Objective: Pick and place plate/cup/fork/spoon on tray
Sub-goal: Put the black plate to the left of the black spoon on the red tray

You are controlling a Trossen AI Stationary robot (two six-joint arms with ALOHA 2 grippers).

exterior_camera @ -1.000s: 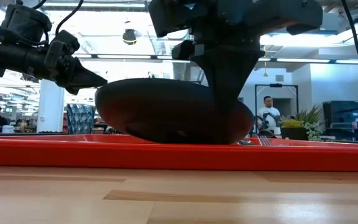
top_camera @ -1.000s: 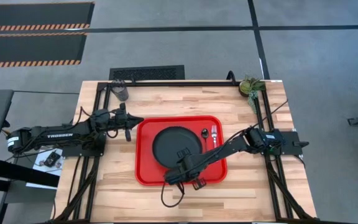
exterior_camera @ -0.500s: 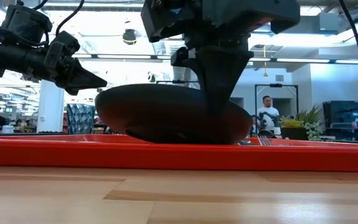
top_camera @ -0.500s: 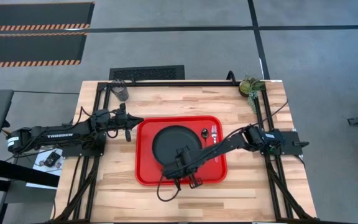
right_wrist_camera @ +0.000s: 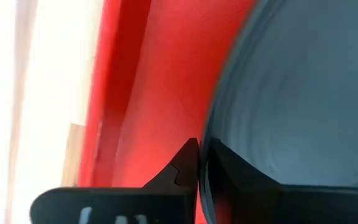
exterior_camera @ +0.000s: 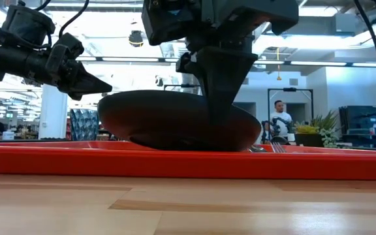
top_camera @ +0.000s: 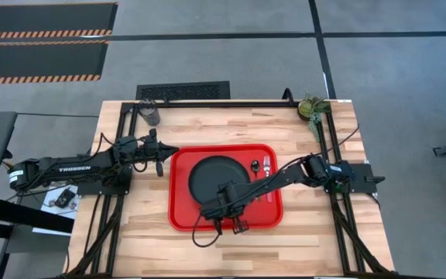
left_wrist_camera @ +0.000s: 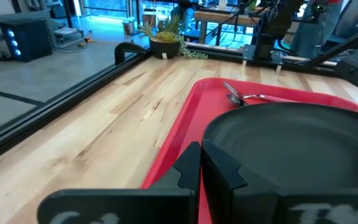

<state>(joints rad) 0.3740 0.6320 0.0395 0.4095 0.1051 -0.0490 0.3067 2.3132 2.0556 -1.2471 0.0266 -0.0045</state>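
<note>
The red tray (top_camera: 183, 203) lies mid-table. The black plate (top_camera: 212, 173) is in its left half, tilted, with its near rim raised, as the low view (exterior_camera: 155, 121) shows. The black spoon (top_camera: 255, 165) and the pale fork (top_camera: 266, 163) lie in the tray's far right part. The dark cup (top_camera: 152, 115) stands on the table at the far left. My right gripper (top_camera: 223, 194) is shut on the plate's near rim. My left gripper (top_camera: 162, 160) hangs shut and empty just left of the tray, also visible in the left wrist view (left_wrist_camera: 201, 165). My right gripper pinches the plate's near rim (right_wrist_camera: 211, 134) between its two fingers, one on the upper face and one beneath. The fingers come from above, pointing almost straight down. The plate is tilted, near rim up; its lower part is at the tray floor (exterior_camera: 188, 147).
A small green potted plant (top_camera: 313, 107) stands at the table's far right corner. A black frame rail (top_camera: 231, 102) runs along the far edge. Bare wood lies near of the tray (top_camera: 223, 248). A person (exterior_camera: 281, 121) stands in the room beyond.
My right gripper has gone a little toward the table's left edge, still shut on the plate's rim. The plate has shifted slightly left with it inside the tray, staying tilted.
</note>
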